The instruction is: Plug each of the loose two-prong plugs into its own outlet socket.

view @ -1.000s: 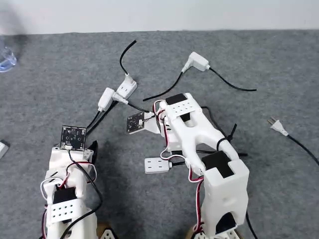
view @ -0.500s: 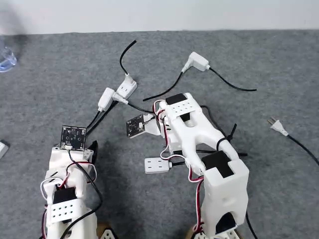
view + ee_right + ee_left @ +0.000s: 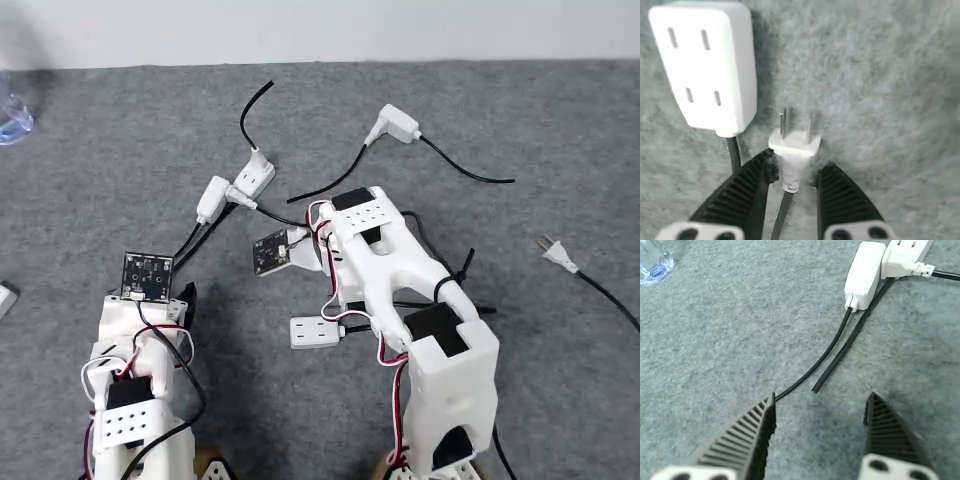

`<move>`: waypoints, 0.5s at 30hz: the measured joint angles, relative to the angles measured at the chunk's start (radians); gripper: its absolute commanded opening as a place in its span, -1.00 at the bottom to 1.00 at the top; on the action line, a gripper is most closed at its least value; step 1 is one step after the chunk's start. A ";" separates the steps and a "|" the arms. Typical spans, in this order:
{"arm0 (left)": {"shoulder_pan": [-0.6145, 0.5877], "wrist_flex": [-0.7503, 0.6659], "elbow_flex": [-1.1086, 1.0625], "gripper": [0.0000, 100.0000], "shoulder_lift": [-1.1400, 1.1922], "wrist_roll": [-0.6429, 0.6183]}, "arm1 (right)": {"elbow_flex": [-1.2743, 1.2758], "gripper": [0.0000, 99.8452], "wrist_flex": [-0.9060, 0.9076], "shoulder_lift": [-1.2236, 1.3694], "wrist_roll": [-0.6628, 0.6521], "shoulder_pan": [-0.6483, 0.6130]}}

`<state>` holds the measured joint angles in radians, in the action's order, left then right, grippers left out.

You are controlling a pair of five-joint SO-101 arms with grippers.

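Right wrist view, plug: white two-prong plug [image 3: 794, 144] flat on the grey worktop [image 3: 880, 90], prongs [image 3: 784, 122] pointing away from the wrist, just beside the white outlet block [image 3: 710, 65] but apart from it.
Grip state: right claw [image 3: 796, 162] nearly shut, straddling the plug's neck; still closing.
Socket: outlet block face up, two pairs of slots, black cord [image 3: 733, 152] trailing past one finger.
Step in hand: probably the grasp ahead of insertion.
Grasp: close squarely on the plug body rather than on the thin neck, to keep the prongs level and untwisted.
Alignment: upward-facing slots against flat-lying prongs; lift, tip the prongs down, then square them to one slot pair before pressing.
Risk: a light block, likely to slide under a push; worth bracing.
Spare arm: left claw [image 3: 821, 399] wide apart above bare worktop and two black cords [image 3: 849, 340], free for that bracing.
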<state>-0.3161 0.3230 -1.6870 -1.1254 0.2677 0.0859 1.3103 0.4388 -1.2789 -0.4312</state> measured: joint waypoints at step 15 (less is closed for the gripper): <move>0.000 0.000 0.000 -0.46 0.000 0.000 | -0.078 -0.98 -0.025 0.025 0.084 -0.002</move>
<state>-0.3161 0.3230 -1.6870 -1.1254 0.2677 0.0077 1.2858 0.4634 -1.1945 -0.4327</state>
